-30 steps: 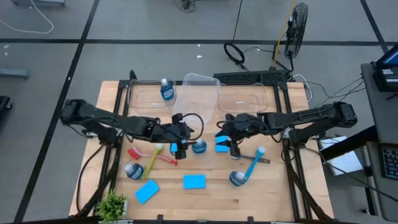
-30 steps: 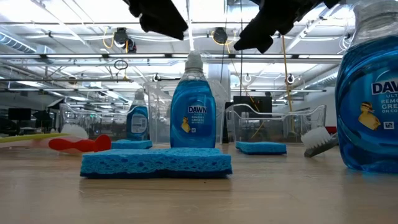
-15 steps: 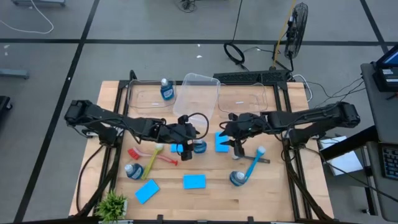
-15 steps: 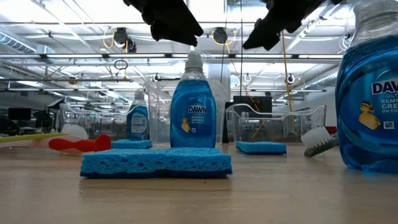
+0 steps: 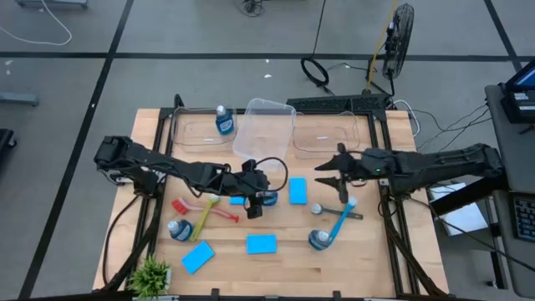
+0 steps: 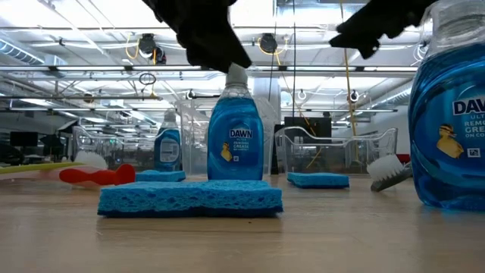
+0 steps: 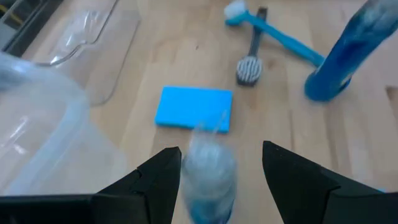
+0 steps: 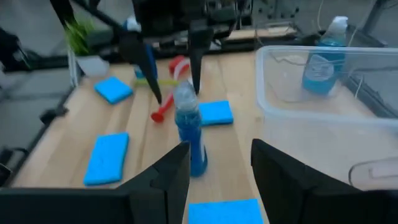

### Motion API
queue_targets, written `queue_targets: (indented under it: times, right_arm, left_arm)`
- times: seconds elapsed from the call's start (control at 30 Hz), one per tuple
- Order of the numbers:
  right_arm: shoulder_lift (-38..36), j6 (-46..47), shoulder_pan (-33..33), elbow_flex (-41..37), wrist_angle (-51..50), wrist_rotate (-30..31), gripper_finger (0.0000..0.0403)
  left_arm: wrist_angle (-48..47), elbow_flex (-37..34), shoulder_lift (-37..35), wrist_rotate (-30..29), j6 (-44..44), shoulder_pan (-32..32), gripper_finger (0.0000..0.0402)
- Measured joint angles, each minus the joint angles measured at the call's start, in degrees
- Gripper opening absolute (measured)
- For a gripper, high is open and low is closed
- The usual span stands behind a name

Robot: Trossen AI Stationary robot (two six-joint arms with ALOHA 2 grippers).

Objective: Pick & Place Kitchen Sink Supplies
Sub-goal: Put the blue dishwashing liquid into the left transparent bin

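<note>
My left gripper is open at mid-table, its fingers on either side of the pale cap of an upright blue soap bottle, and I see no touch. The low view shows that bottle standing on its base behind a blue sponge. My right gripper is open and hovers right of a flat blue sponge on the wood. A blue brush, a red brush and a yellow-green brush lie flat. Another bottle stands in the left bin.
Clear bins line the far side, a taller one upright between the other two. Two more bottles stand near the front, with two sponges. A small potted plant sits at the near-left corner.
My left gripper has moved toward the table's right and come down around the upright bottle's cap. My right gripper has drawn back from over the sponge toward the right and far side. The sponge now lies uncovered on the wood.
</note>
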Motion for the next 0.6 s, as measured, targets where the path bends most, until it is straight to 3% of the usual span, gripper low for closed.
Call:
queue_targets:
  times: [0.33,0.6]
  right_arm:
    - [-11.49,5.66,0.0,-11.56,10.09,0.16,0.0155]
    - [-12.42,6.56,0.0,-13.48,11.77,0.27,0.0155]
  left_arm:
    - [0.06,0.04,3.63,1.45,-2.17,1.12,0.0221]
    - [-0.1,0.04,3.61,1.75,-3.22,1.13,0.0152]
